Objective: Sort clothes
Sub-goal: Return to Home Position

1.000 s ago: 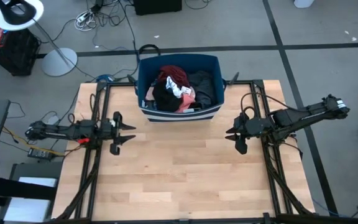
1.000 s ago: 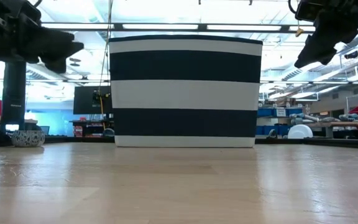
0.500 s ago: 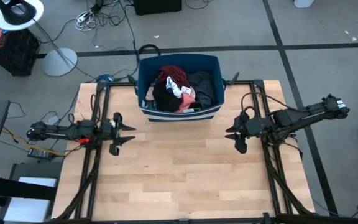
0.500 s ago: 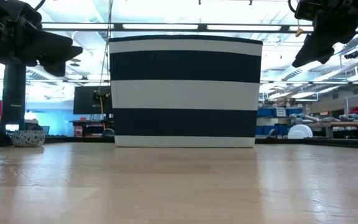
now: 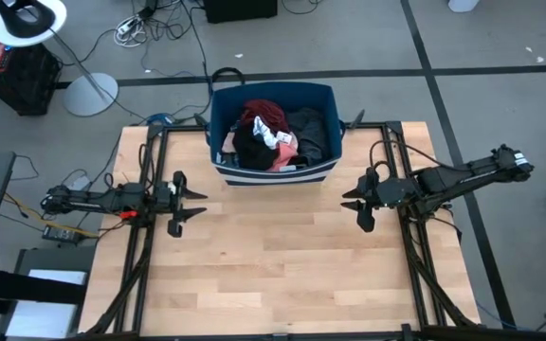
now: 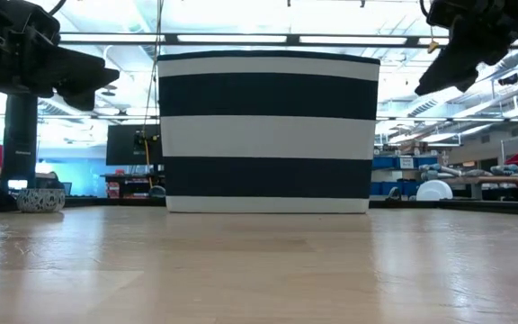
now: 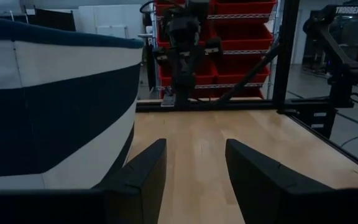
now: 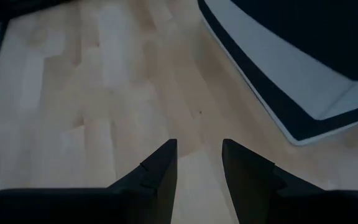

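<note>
The clothes (image 5: pixel 275 135), a heap of maroon, black, dark grey, pink and white garments, lie inside a navy and white striped bin (image 5: pixel 224 106) at the table's far middle. The bin also shows in the low view (image 6: pixel 268 130), in the left wrist view (image 7: pixel 48 99) and in the right wrist view (image 8: pixel 303 68). My left gripper (image 5: pixel 197 201) is open and empty above the table, left of the bin. My right gripper (image 5: pixel 354 213) is open and empty above the table, right of the bin, tipped down toward the wood (image 8: pixel 197 155).
The wooden tabletop (image 5: pixel 273 265) stretches bare from the bin to the near edge. Black frame rails (image 5: pixel 145 237) run along the table's left and right sides. A lamp stand (image 5: pixel 88 90) and cables lie on the floor beyond the table.
My right gripper has shifted slightly toward the bin and up. The left arm and the clothes have kept still.
</note>
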You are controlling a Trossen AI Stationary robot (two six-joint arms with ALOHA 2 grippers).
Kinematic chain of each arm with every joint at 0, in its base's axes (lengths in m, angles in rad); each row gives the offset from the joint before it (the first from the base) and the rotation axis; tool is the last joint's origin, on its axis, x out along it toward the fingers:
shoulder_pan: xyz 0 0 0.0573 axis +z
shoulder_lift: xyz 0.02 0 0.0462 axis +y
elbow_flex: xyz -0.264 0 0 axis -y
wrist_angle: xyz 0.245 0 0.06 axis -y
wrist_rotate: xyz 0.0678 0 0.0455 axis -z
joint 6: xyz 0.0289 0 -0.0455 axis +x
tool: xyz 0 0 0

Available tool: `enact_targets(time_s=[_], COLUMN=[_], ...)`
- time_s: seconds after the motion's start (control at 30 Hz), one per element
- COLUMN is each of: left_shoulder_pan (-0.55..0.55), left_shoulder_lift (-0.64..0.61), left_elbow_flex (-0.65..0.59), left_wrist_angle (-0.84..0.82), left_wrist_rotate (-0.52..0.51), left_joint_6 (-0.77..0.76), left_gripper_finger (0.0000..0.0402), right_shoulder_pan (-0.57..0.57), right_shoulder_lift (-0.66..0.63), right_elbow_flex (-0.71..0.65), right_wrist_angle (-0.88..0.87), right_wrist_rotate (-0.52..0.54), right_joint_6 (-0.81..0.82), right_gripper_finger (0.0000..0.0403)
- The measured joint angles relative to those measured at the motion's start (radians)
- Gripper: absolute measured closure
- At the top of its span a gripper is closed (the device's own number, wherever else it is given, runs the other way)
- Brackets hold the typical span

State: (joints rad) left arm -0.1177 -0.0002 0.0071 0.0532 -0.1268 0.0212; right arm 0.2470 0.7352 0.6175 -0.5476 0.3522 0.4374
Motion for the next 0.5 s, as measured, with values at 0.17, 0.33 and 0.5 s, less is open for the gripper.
enact_targets(time_s=[0.17,0.33,0.5], left_shoulder_pan=[0.000,0.000,0.000], left_shoulder_lift=[0.000,0.000,0.000], left_elbow_flex=[0.000,0.000,0.000], left_wrist_angle=[0.000,0.000,0.000], left_wrist_rotate=[0.000,0.000,0.000], left_joint_6=[0.000,0.001,0.001], left_gripper_finger=[0.0229,0.0229,0.0229], right_shoulder_pan=[0.000,-0.028,-0.094], right_shoulder_lift=[-0.113,-0.267,-0.414], right_elbow_flex=[-0.179,-0.329,-0.423], right_wrist_angle=[0.168,0.260,0.277], right_wrist_rotate=[-0.004,-0.025,-0.124], right_joint_6=[-0.018,-0.002,-0.065], right_gripper_finger=[0.0273,0.0273,0.0273])
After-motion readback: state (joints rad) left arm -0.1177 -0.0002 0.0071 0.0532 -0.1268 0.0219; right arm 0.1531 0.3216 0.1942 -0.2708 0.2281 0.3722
